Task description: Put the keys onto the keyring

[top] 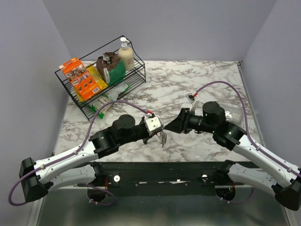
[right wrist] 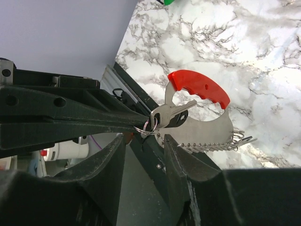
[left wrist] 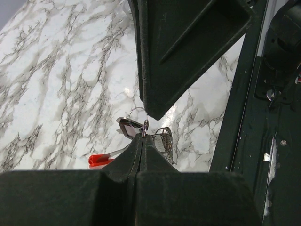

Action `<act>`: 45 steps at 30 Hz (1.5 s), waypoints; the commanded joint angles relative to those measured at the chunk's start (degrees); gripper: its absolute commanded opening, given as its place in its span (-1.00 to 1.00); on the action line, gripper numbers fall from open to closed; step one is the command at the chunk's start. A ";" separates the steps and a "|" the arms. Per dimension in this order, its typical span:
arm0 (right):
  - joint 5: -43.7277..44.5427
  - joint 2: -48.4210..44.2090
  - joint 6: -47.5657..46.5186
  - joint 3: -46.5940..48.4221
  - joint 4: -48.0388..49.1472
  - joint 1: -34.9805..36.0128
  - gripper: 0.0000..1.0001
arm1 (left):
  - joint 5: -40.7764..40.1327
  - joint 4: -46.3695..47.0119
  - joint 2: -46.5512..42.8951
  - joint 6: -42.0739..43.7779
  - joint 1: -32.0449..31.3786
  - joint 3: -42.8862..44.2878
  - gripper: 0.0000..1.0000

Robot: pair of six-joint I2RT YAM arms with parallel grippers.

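My left gripper is shut on a thin silver split ring of the keyring and holds it above the marble table. From the ring hang a silver key and a dark-headed key, with the ring through the silver key's head. The red curved clip with its flat metal plate and ribbed chain hangs there too. The clip also shows in the left wrist view. My right gripper is open, its fingers on either side of the ring just below it, not touching.
A black wire rack with snack packets and a pump bottle stands at the back left. A clear packet lies behind the right arm. A small white and red piece on the right arm is its wrist camera. The black base rail runs along the near edge.
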 commanded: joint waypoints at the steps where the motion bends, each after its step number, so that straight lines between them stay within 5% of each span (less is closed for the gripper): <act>1: 0.71 -0.02 0.46 -1.06 2.51 -0.57 -0.15 | 0.67 1.35 -0.75 1.29 -0.94 2.43 -1.00; 22: 0.01 -1.07 -0.07 -4.05 4.89 -1.54 -0.62 | 0.49 0.99 0.40 1.74 -2.44 3.31 -1.00; 29: -0.96 -1.51 -0.50 -4.58 5.50 -1.63 -0.99 | -0.03 1.60 -0.31 1.65 -2.70 3.23 -1.00; 45: -0.78 -6.70 -2.53 -5.81 4.62 -1.63 -0.99 | -1.53 2.31 -2.24 1.47 -2.70 2.00 -1.00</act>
